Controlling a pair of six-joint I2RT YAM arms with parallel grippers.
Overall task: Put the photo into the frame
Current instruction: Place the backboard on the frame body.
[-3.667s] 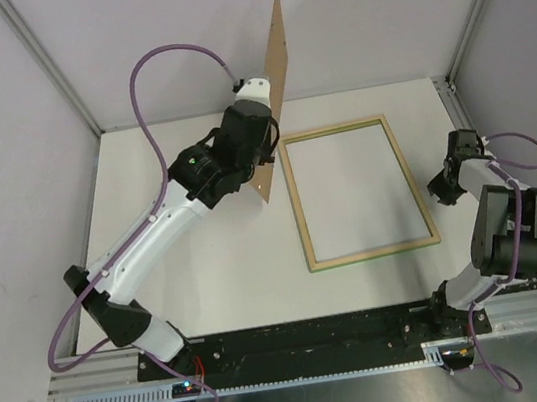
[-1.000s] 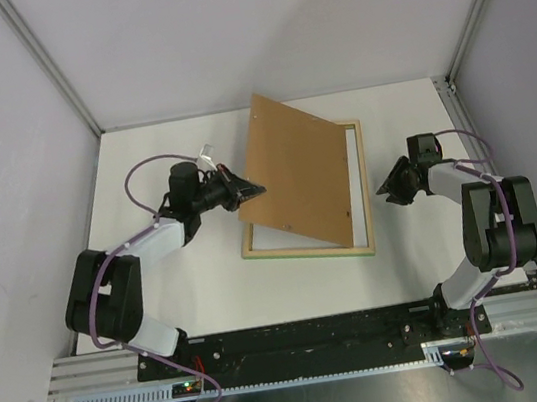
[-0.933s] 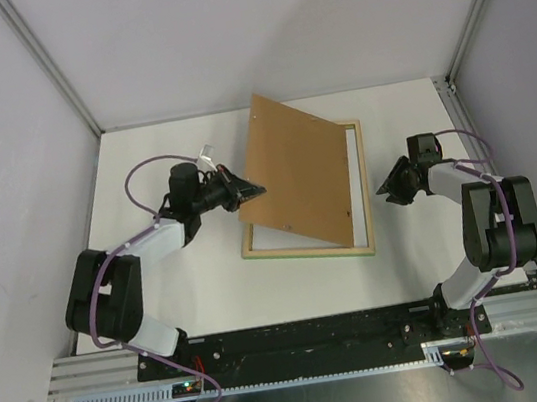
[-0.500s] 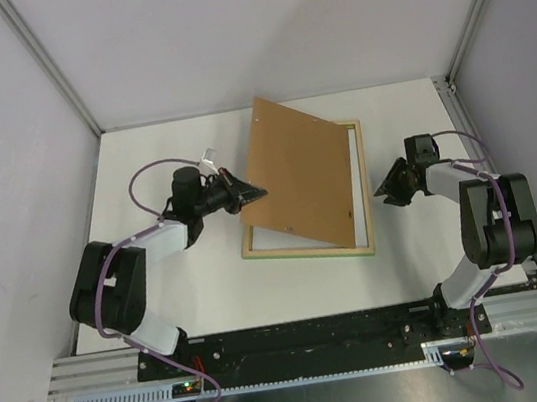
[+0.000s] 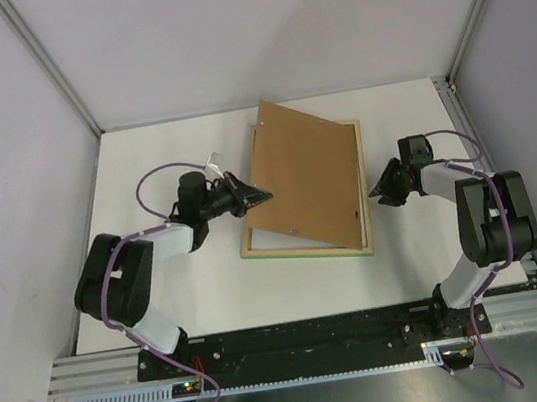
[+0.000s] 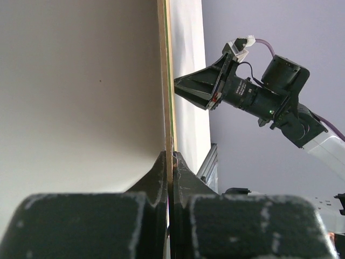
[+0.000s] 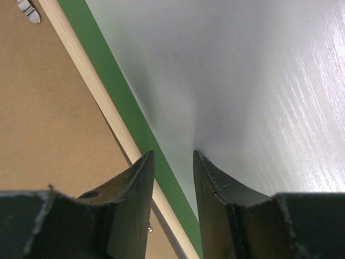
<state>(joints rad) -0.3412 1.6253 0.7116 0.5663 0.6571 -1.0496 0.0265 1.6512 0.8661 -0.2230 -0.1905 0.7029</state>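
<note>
1. White table [image 5: 157,167], left part: bare room left of and far from the left arm, which lies low across it
2. Left gripper [image 5: 257,198]: fingers pressed together, pinching the left edge of the brown board [image 5: 307,177]; the wrist view shows the thin edge caught between the fingertips
3. Board: lies askew over the frame [image 5: 301,248], its far left corner reaching past the frame's far rail, its near edge slanting across the opening
4. Frame: flat on the table at centre, its green near rail and pale right rail showing beside the board; bare table runs along its near side
5. The photo cannot be made out; the board covers the opening
6. Right gripper [image 5: 378,191]: spread, holding nothing, tips just at the frame's right rail; whether they touch it cannot be told
7. Right of it the arm folds back along the table's right edge
8. Grey walls [image 5: 224,36] close in the left, far and right sides
</note>
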